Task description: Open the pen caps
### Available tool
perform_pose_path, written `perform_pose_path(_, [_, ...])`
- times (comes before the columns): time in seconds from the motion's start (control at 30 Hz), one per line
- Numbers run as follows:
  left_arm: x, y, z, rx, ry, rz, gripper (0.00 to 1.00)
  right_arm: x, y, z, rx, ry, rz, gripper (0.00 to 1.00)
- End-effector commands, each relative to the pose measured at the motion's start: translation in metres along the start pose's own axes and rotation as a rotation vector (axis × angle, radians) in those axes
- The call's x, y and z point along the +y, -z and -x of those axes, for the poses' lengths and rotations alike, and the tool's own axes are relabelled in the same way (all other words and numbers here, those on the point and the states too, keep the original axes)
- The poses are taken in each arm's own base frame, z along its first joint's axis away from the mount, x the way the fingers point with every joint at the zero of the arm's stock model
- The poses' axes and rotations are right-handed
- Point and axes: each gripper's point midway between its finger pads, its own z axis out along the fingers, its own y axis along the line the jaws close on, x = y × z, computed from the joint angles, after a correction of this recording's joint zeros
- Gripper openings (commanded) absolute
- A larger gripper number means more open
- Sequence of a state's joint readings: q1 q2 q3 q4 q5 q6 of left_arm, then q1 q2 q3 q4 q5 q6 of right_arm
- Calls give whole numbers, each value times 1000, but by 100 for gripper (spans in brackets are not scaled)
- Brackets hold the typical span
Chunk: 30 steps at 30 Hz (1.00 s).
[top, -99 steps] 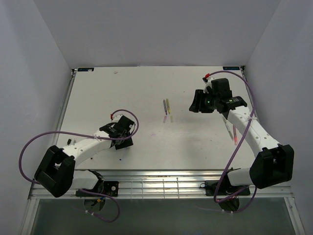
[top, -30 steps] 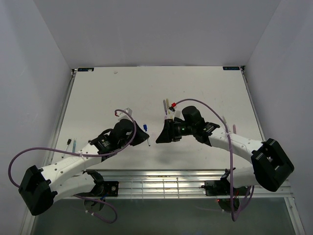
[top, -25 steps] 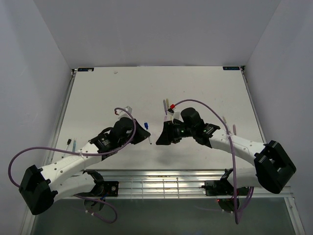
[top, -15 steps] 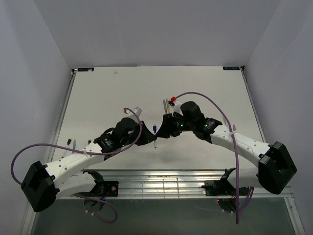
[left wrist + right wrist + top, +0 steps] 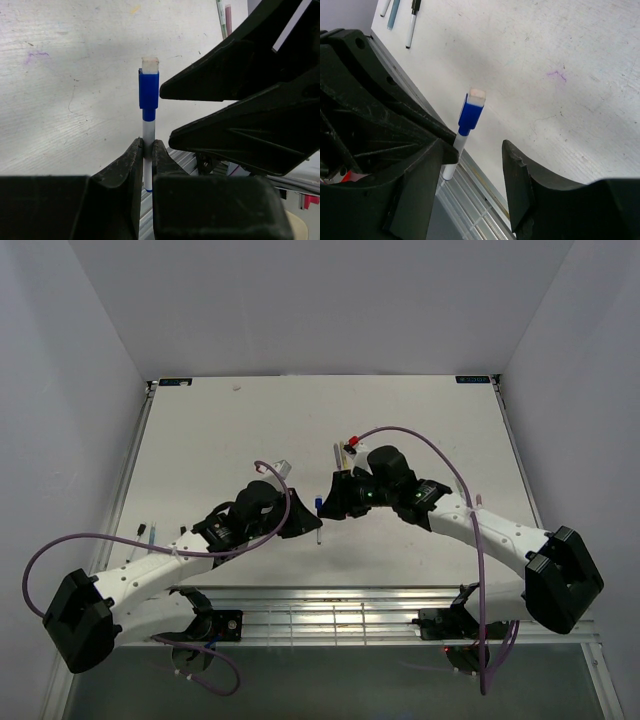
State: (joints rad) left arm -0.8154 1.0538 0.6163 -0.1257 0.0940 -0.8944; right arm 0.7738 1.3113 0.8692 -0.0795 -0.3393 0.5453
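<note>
My left gripper (image 5: 304, 521) is shut on the white barrel of a pen (image 5: 319, 525) and holds it upright above the table. The left wrist view shows the barrel (image 5: 147, 131) pinched between the jaws (image 5: 146, 148), with its blue cap (image 5: 149, 90) on top. My right gripper (image 5: 325, 504) is open right beside the blue cap (image 5: 318, 504). In the right wrist view the cap (image 5: 471, 113) stands just past the open gripper (image 5: 475, 162), near its left finger (image 5: 422, 167). The cap is on the pen.
Two pens (image 5: 341, 454) lie behind the right gripper. More pens lie at the left edge (image 5: 146, 534) and under the right arm (image 5: 477, 503). A slotted metal rail (image 5: 330, 615) runs along the table's near edge.
Both arms have swung in from the sides to meet at the table's middle front. The left gripper now holds the blue-capped pen, and the right gripper has come up against the cap.
</note>
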Motion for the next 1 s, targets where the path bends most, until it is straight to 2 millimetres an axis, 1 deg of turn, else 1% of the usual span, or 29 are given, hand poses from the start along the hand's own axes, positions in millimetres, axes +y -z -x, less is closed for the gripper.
perform_pose_path(0.0, [-17,3,2,2,-32,-82,0,12,0,29,-79,20,9,57])
perform_pose_path(0.1, [-19,4,1,3,-41,-92,0,13,-4,34,-80,18,11,57])
perform_pose_path(0.17, [-21,5,2,1,-45,-102,0,11,-11,32,-58,5,13,57])
perform_pose_path(0.3, [-22,6,3,-3,-51,-109,0,12,-16,32,-56,-9,31,57])
perform_pose_path(0.4, [-22,5,2,-2,-53,-112,0,11,-18,30,-46,-23,34,55])
perform_pose_path(0.5, [-20,5,1,1,-55,-111,0,9,-21,27,-34,-35,30,50])
perform_pose_path(0.53, [-21,6,1,-2,-57,-114,0,11,-21,33,-59,-28,39,49])
perform_pose_path(0.73, [-17,5,-2,6,-63,-105,0,13,-21,36,-71,-32,42,47])
perform_pose_path(0.8, [-17,5,-3,9,-62,-105,0,13,-21,37,-74,-33,42,43])
perform_pose_path(0.9, [-18,5,-2,8,-64,-109,0,16,-21,38,-70,-30,56,24])
perform_pose_path(0.93, [-17,4,-2,9,-65,-106,0,17,-22,37,-66,-32,59,10])
perform_pose_path(0.97, [-17,4,-2,9,-67,-105,0,17,-22,36,-64,-36,59,8])
